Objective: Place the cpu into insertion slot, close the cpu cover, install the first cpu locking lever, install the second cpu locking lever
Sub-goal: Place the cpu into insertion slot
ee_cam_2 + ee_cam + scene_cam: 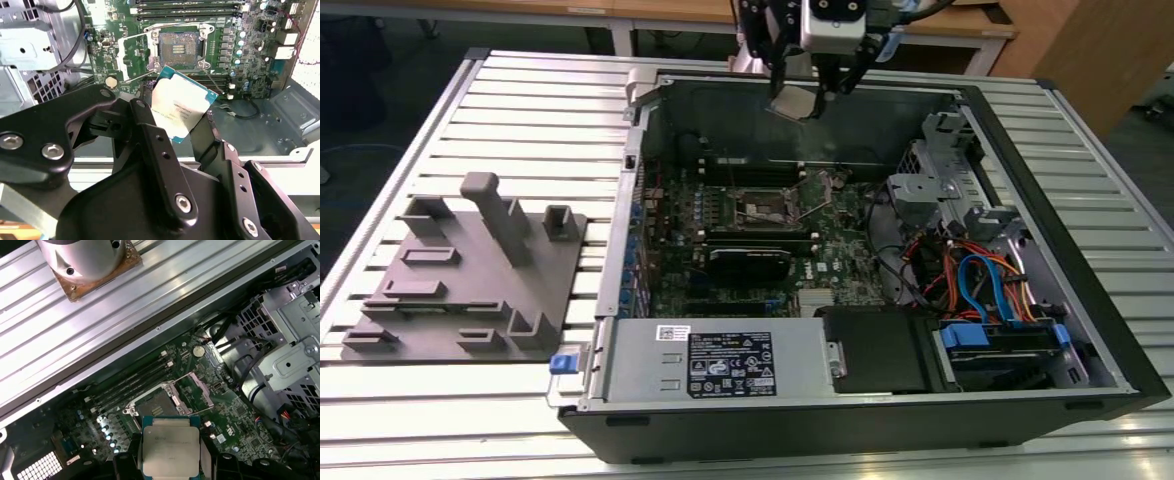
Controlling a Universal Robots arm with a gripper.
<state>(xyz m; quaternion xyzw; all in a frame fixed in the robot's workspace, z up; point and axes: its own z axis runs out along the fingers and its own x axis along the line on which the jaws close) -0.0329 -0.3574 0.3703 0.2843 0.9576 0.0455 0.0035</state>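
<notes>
The end effector (798,100) pinches the flat, square, silver-topped cpu (181,105) above the open steel computer case (854,425). Inside it, the green motherboard's (834,255) metal-rimmed insertion slot (178,48) lies exposed.

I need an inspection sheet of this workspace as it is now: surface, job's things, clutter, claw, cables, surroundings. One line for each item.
Surface: slatted metal table bearing an open computer case.
Job's things: cpu held in the air above the motherboard; insertion slot bare; cpu cover swung open beside it.
Clutter: grey fixture block with upright pegs, on the exterior view's left of the case.
Claw: claw shut on the cpu's edges, above the case's far wall.
Cables: blue, orange and red cable bundle inside the case, on the exterior view's right, apart from the slot.
Surroundings: wooden desk behind the table.
</notes>
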